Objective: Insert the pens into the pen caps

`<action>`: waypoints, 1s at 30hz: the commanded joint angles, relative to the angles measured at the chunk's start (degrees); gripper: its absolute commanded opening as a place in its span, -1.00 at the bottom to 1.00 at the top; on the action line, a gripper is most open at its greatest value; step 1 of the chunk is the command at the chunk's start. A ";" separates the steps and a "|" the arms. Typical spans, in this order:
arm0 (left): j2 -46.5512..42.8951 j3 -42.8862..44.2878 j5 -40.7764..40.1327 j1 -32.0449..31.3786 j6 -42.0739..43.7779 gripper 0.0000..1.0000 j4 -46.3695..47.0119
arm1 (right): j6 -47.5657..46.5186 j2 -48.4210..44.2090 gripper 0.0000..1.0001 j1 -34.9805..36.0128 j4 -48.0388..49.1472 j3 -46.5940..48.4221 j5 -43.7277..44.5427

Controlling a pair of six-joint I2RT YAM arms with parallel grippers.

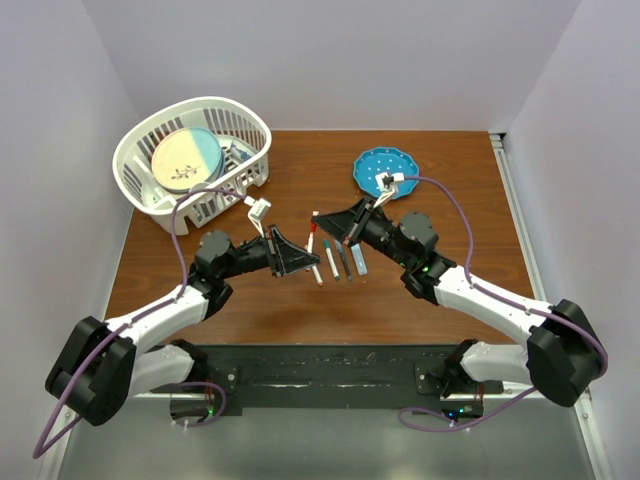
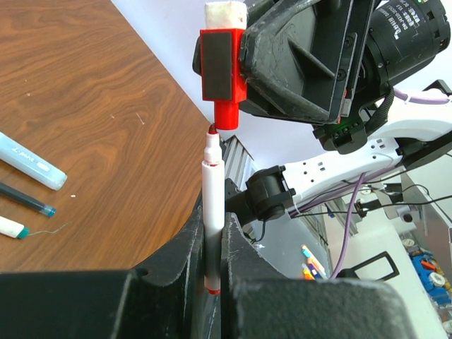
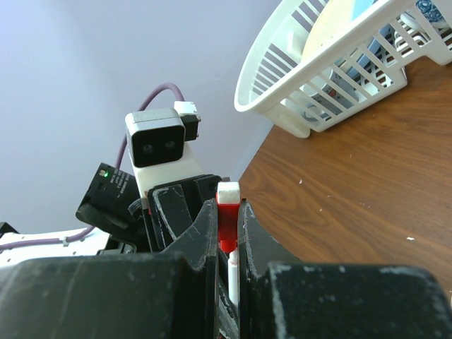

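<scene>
the left gripper [image 2: 212, 229] has its jaws drawn narrow around a white pen [image 2: 212, 191]. it clamps the barrel low down, so most of the pen stands up out of the jaws, red tip uppermost, with a red band showing at the bottom end between the fingers. just beyond that tip is a red cap [image 2: 227, 113] with a white end, pinched between the nearly closed jaws of the right gripper [image 3: 227, 212], its open mouth turned toward the pen. in the left wrist view the pen's tip sits at the rim of the cap's mouth, a little to one side of its centre and not inside; whether it touches the rim cannot be told. in the right wrist view the cap fills the slot between the jaws, its white end poking past the fingertips, and the pen's white barrel shows deeper in the slot behind it. from above, the two grippers meet nose to nose over the wooden table [image 1: 300, 180], pen and cap forming one short line between them. to the right of the left jaws three more pens lie on the table, apart from one another: a light blue pen [image 2: 32, 164], a dark pen [image 2: 28, 200] and a teal-tipped pen [image 2: 10, 227]. beyond the right jaws and off to their left stands a white basket [image 3: 318, 78].
</scene>
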 commanded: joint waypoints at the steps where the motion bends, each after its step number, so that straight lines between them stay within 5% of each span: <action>1: -1.69 0.21 0.50 -0.23 1.65 -1.00 2.05 | -1.57 0.54 -1.00 0.40 0.54 2.66 1.99; 30: -1.34 1.44 -0.29 -0.14 2.97 -1.00 0.11 | -1.66 -1.57 -1.00 0.84 -1.66 2.57 0.67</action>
